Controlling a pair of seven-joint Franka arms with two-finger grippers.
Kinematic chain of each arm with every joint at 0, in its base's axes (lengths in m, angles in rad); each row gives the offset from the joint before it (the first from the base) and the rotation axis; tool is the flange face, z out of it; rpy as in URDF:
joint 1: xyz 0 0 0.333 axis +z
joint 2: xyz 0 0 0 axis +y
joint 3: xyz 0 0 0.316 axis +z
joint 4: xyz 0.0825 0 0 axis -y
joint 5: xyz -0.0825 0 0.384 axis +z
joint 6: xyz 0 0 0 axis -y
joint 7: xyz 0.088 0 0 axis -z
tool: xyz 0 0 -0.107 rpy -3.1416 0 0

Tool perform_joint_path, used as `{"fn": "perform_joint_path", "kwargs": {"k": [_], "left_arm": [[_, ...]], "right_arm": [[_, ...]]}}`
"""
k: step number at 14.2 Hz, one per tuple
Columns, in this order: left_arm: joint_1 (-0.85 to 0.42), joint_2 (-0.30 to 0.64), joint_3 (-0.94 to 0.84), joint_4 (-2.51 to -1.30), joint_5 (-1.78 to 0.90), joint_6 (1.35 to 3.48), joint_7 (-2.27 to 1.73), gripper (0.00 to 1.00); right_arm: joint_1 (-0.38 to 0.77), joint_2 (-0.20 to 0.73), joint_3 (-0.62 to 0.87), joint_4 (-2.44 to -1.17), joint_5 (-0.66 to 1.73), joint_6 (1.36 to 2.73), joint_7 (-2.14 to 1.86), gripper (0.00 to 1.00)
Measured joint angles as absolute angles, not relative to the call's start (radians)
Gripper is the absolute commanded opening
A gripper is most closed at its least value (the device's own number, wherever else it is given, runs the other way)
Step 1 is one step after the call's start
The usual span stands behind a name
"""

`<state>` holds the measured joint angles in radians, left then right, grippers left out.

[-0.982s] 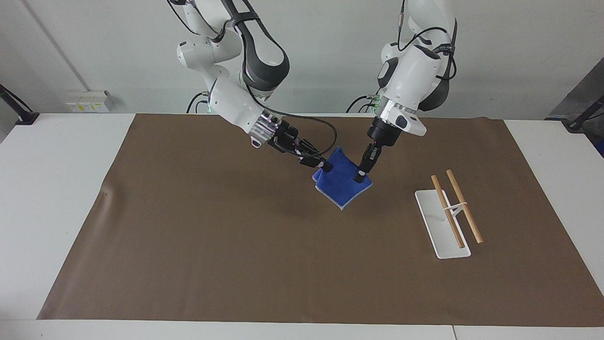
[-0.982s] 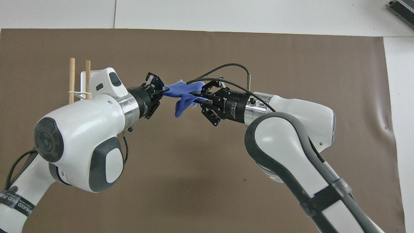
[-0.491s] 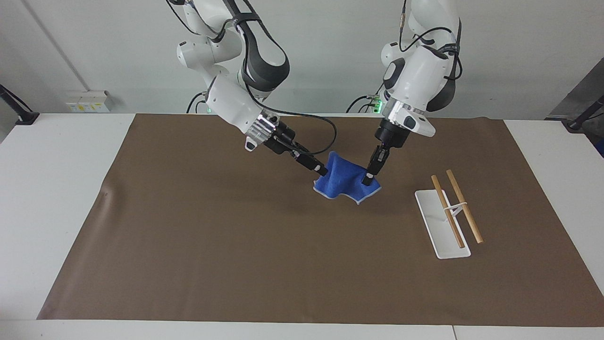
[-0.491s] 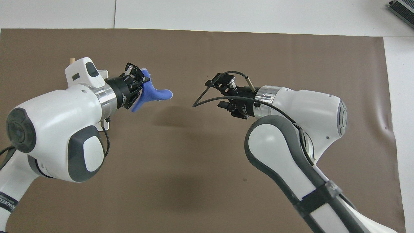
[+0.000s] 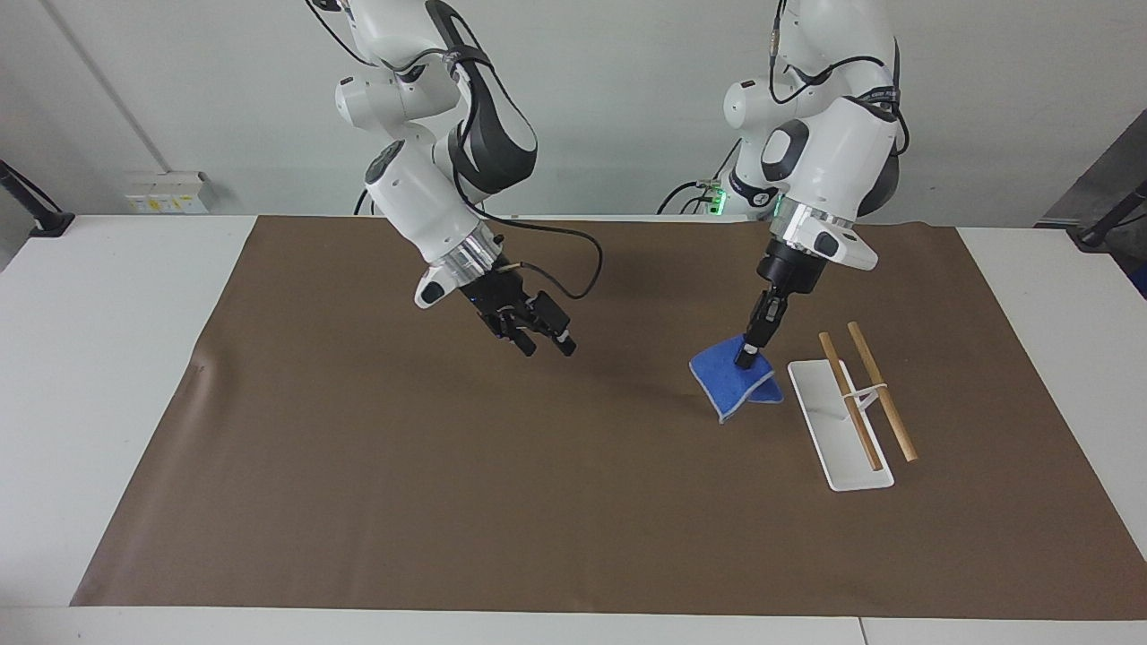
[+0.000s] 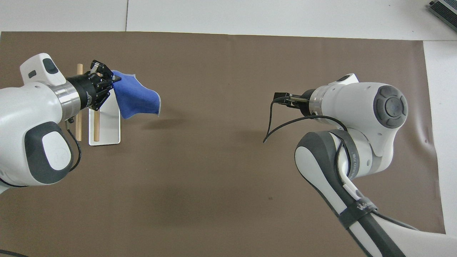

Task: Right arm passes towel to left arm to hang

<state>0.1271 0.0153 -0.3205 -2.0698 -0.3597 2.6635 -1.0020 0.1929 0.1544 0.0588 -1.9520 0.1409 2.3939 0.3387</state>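
My left gripper [image 5: 744,361] is shut on one edge of the bright blue towel [image 5: 726,387]. The towel hangs folded from it above the brown mat, right beside the rack's white base [image 5: 820,403]. In the overhead view the left gripper [image 6: 109,79] is over the rack's base [image 6: 107,128] and the towel [image 6: 137,98] drapes toward the table's middle. My right gripper [image 5: 545,345] is open and empty, up over the mat toward the right arm's end. In the overhead view the right gripper [image 6: 280,100] shows to the left of its wrist.
The rack carries two wooden rods [image 5: 883,394] side by side on a short post above its white base, toward the left arm's end. A brown mat [image 5: 448,502] covers most of the white table. A black cable [image 5: 582,269] loops from the right wrist.
The right gripper let go of the towel and drew back toward its own end. The left gripper carried the towel away from the middle to beside the rack.
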Motion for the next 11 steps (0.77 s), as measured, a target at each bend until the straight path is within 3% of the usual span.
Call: {"fn": "perform_joint_path", "kwargs": {"k": [5, 11], "left_arm": [[0.128, 0.018, -0.184, -2.070, -0.360, 2.662, -0.930, 0.00], [0.131, 0.019, -0.087, -2.067, -0.360, 2.662, -0.808, 0.00]], "right_arm": [[0.090, 0.115, 0.056, -1.805, 0.040, 2.067, 0.321, 1.00], [0.025, -0.024, 0.053, -1.764, 0.040, 1.863, 0.319, 1.00]]}}
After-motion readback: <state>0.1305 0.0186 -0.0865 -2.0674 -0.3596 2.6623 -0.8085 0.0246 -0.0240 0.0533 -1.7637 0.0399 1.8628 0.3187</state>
